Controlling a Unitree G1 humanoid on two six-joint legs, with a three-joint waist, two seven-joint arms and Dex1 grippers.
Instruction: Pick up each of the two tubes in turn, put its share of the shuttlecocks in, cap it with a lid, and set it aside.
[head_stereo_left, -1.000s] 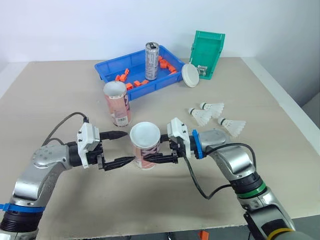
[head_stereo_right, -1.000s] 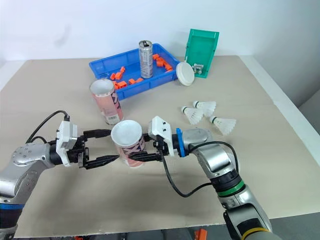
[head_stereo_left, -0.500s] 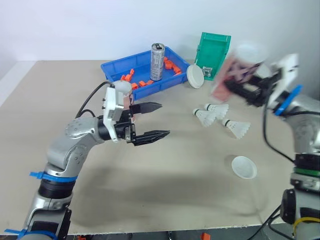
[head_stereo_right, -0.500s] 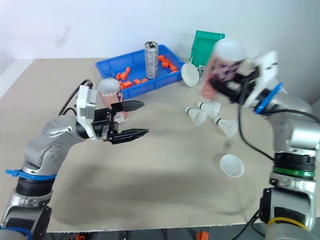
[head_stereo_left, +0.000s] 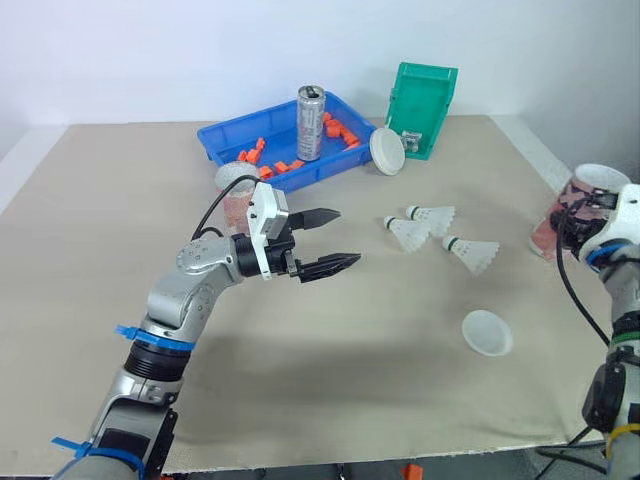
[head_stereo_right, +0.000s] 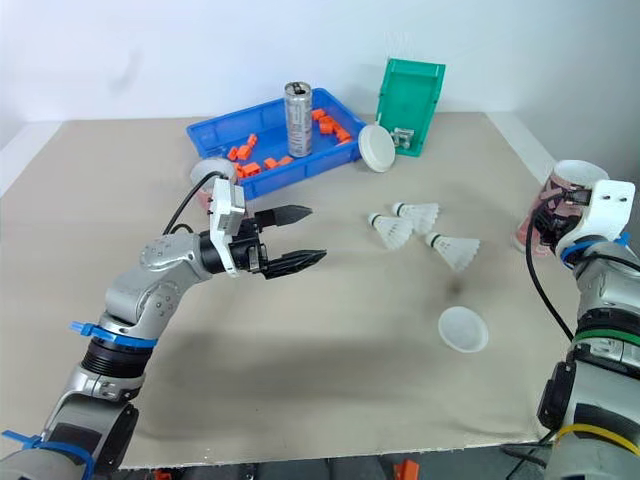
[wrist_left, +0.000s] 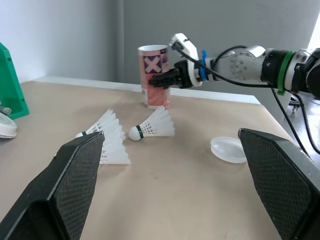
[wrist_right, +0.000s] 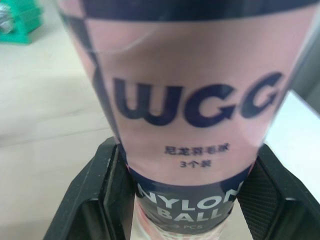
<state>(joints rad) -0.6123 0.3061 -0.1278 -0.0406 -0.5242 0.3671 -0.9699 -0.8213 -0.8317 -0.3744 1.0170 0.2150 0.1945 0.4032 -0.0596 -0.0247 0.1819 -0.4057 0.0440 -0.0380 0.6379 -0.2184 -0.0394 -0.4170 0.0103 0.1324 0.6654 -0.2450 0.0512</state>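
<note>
The right end effector (head_stereo_left: 563, 222) is closed tight on the pink tube (head_stereo_left: 585, 192). One black finger (wrist_right: 95, 200) is pressed on each side of the tube's lower part. The tube stands up at the far right side of the bench (head_stereo_left: 300, 380), close to the edge. Its top looks white.

The left end effector (head_stereo_left: 348, 238) is wide open and has nothing in it. It hangs over the middle of the bench, and its two fingers point at the right end effector.

The second tube (head_stereo_left: 236, 188) stands just behind the left end effector, near its wrist, with its top open.

Three shuttlecocks (head_stereo_left: 405, 232) (head_stereo_left: 432, 214) (head_stereo_left: 470, 252) lie close together on the bench. They are just past the tips of the left end effector, between it and the right end effector.

A loose lid (head_stereo_left: 487, 332) lies flat on the bench, nearer to the right end effector than to the left one. It is apart from the shuttlecocks.

Well behind the left end effector is a blue tray (head_stereo_left: 222, 136) with small orange bits and a can (head_stereo_left: 311, 122) in it. Another lid (head_stereo_left: 387, 152) leans beside a green bin (head_stereo_left: 425, 105) there.
</note>
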